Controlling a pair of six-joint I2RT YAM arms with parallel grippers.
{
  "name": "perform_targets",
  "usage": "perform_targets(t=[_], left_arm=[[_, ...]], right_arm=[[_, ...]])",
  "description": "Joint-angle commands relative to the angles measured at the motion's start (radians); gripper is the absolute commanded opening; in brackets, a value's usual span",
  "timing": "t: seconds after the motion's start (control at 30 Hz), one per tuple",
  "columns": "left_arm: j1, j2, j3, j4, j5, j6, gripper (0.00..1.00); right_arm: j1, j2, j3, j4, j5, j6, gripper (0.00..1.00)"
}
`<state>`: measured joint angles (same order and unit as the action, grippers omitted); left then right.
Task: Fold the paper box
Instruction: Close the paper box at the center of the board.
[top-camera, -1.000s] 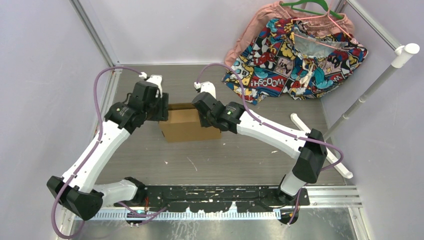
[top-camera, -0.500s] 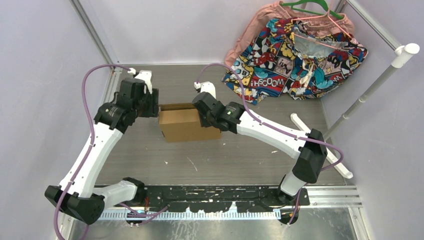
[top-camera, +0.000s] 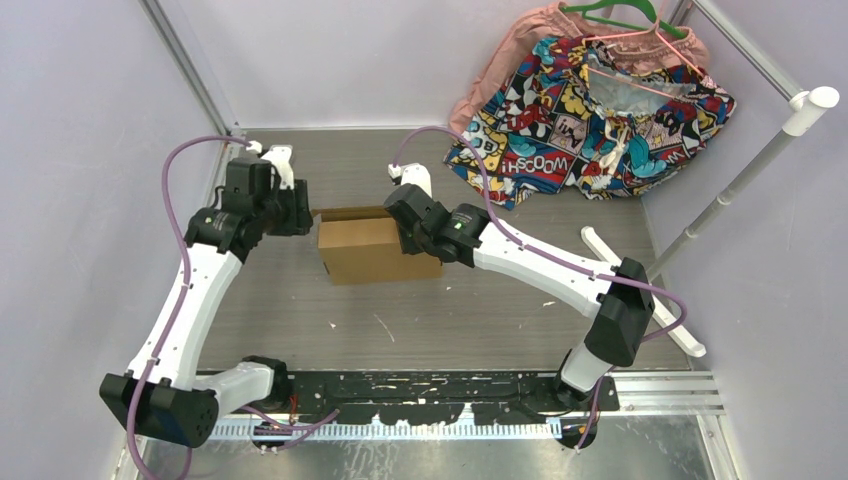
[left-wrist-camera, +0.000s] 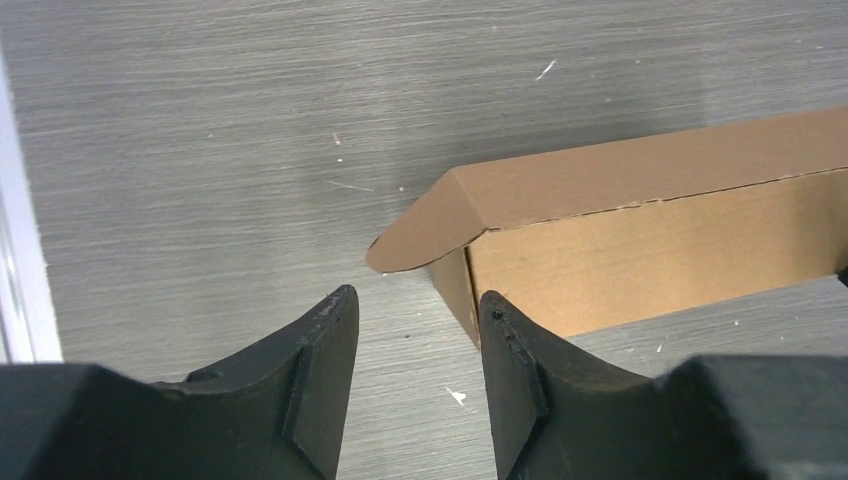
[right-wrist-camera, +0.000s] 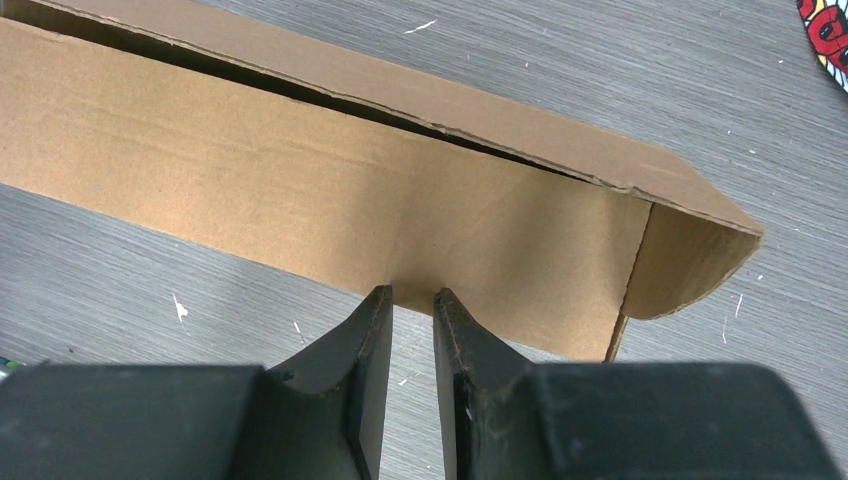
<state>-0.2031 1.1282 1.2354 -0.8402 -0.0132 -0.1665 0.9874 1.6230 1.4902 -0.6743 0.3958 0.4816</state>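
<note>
one paper box (top-camera: 375, 248), one left end effector (left-wrist-camera: 415, 305), one right end effector (right-wrist-camera: 412, 295)

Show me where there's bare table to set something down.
Free: the wide table strip between the paper box and the arm bases; also the back strip behind the box, left of the comic-print cloth. Crowded: the box's two ends, where the left gripper and right gripper sit, and the cloth's corner.
</note>
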Motion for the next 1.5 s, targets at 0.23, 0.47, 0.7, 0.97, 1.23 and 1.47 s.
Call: perform_targets(t=[0.23,0.47,0.7,0.97,1.23,1.47], left_arm=[[0.006,0.005,-0.002,0.11,0.084,0.019,0.46],[0.01,0.029,0.003,0.119,0.078,0.022,0.41],[0.017,0.038,0.006,0.126,0.09,0.022,0.33],[0.023,0.045,0.007,0.126,0.097,0.021,0.27],[0.025,0.05,0.009,0.121,0.097,0.019,0.21],[0.025,0.051,0.012,0.116,0.098,0.016,0.2]], right_arm=[[0.006,0.008,0.01,-0.004,0.02,-0.001,0.28],[0.007,0.013,0.013,-0.005,0.019,-0.006,0.27],[0.006,0.016,0.018,-0.007,0.018,-0.012,0.27],[0.007,0.024,0.025,-0.011,0.019,-0.017,0.27],[0.007,0.027,0.026,-0.011,0.017,-0.018,0.27],[0.006,0.025,0.022,-0.009,0.014,-0.015,0.27]])
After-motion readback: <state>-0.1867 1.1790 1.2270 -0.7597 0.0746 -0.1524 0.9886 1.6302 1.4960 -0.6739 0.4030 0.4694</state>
